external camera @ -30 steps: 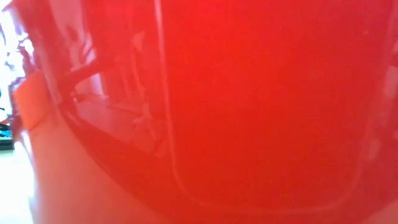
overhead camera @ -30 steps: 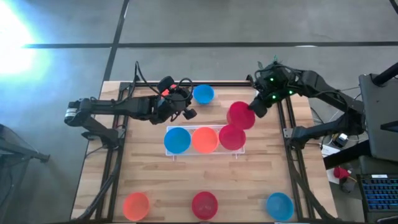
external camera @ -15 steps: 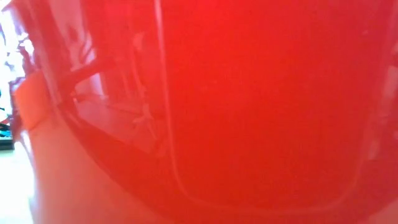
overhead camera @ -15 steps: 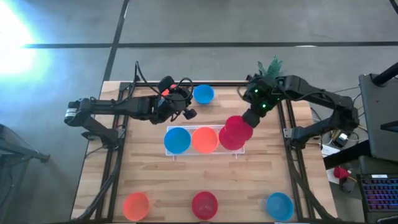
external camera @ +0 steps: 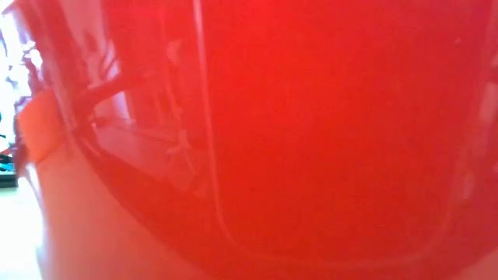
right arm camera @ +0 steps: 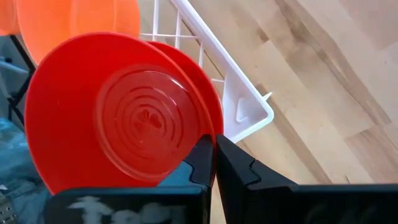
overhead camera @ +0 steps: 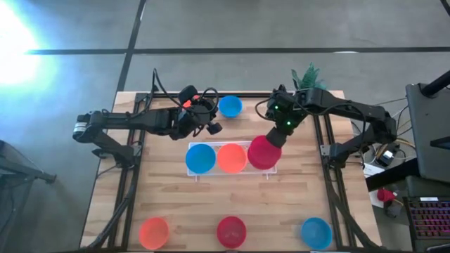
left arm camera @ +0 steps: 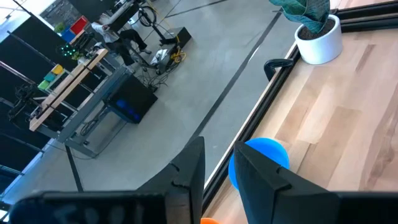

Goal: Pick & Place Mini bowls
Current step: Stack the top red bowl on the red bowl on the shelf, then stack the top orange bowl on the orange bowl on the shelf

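Wooden slat table (overhead camera: 169, 204) with black frame rails sits on a grey concrete floor (overhead camera: 211, 28); left wrist view takes in workbenches and cabling in the room beyond the table edge. White lattice tray (right arm camera: 245, 102) at table centre holds 3 positions: blue bowl (overhead camera: 200, 157), orange bowl (overhead camera: 231, 157), and a red bowl (right arm camera: 189, 68) at the right end, mostly covered. Right gripper (right arm camera: 214, 158) is over that right end, fingers clamped together on the rim of a held red bowl (overhead camera: 264, 152), which hangs tilted directly above the tray's red one. Left gripper (left arm camera: 217, 171) waits near the table's far edge, fingers slightly apart with nothing between them, a far blue bowl (overhead camera: 230, 106) just beside it. Near edge carries 3 more: orange (overhead camera: 154, 231), red (overhead camera: 231, 230), blue (overhead camera: 316, 232). White pot with green plant (left arm camera: 317, 31) at the far right corner. Low view is filled by a red surface at close range; only a bit of orange and a bright strip show at its left edge
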